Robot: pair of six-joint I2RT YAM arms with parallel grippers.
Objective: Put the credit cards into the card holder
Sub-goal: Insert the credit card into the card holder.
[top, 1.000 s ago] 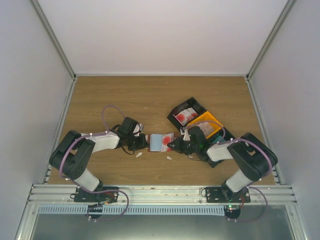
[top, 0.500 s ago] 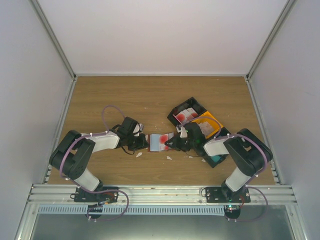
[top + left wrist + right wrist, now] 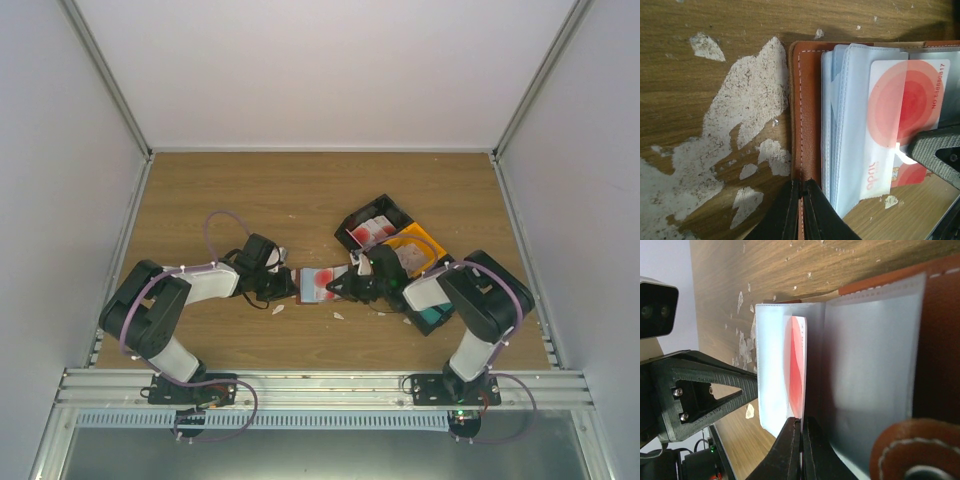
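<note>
The card holder lies open on the table, with a brown leather edge and pale blue-grey sleeves. My left gripper is shut on that leather edge at the holder's left side. A red-and-white credit card sits partly inside a clear sleeve. My right gripper is shut on the card's edge, at the holder's right side. More red-and-white cards lie in the black bin.
The black bin and a yellow bin stand close behind the right arm. A teal thing lies under that arm. Small white scraps lie near the holder. The wood around the holder has worn white patches.
The right arm has moved left toward the holder, carrying the red-and-white card further over the sleeves. The left arm has not moved.
</note>
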